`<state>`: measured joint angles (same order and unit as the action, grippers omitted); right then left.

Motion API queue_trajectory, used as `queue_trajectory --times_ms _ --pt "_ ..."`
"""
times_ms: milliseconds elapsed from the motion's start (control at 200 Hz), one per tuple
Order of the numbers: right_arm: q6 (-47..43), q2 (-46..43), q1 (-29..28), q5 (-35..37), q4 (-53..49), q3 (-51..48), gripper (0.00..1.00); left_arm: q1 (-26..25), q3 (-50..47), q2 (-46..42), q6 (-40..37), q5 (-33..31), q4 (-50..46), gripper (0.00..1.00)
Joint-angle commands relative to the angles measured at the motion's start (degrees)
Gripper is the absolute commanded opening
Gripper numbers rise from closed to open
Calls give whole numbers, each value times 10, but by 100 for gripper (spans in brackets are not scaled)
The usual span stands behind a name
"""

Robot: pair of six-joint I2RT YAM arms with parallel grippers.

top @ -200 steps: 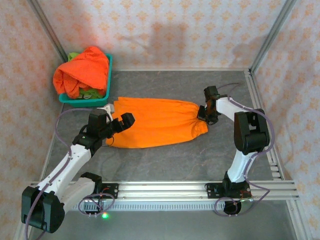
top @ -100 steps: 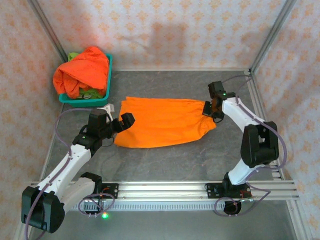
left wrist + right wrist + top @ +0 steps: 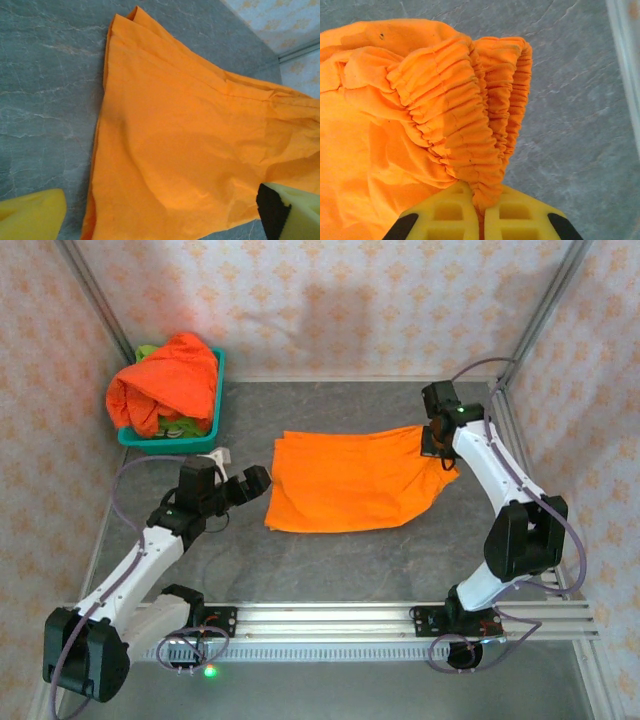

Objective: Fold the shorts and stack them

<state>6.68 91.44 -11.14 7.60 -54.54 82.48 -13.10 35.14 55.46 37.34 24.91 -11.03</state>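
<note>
One pair of orange shorts (image 3: 350,480) lies spread on the grey table, its leg ends toward the left. My right gripper (image 3: 432,440) is shut on its gathered elastic waist (image 3: 470,130) at the right end; the waistband bunches between the yellow fingers (image 3: 515,220). My left gripper (image 3: 248,486) stands open just left of the shorts' hem (image 3: 100,150), nothing between its fingers, one yellow fingertip (image 3: 30,217) well above the bare table. A second pair of orange shorts (image 3: 165,380) is heaped in the teal basket, with lime green fabric (image 3: 148,352) showing under it.
The teal mesh basket (image 3: 219,390) sits at the back left by the wall. A metal frame rail (image 3: 520,460) runs along the table's right side, close to my right arm. Grey table (image 3: 340,560) lies in front of the shorts.
My right gripper has pulled the shorts by the waist to the right and toward the back. The hem slid away from my left gripper, which stayed in place.
</note>
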Motion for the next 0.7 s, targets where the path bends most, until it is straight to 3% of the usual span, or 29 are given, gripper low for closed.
queue_trajectory --times_ms 0,95,415,695 --pt "-23 -5 -7 61 -40 43 0 -11 38 23 -17 10 -5 92" --pt "-31 0 -10 69 -48 63 0 -25 70 61 -22 13 -8 84" --pt "-59 19 -21 110 -76 118 0 -90 166 230 -10 -7 28 27" --pt "-93 29 -41 153 -95 160 0 -131 281 395 -17 -36 21 3"
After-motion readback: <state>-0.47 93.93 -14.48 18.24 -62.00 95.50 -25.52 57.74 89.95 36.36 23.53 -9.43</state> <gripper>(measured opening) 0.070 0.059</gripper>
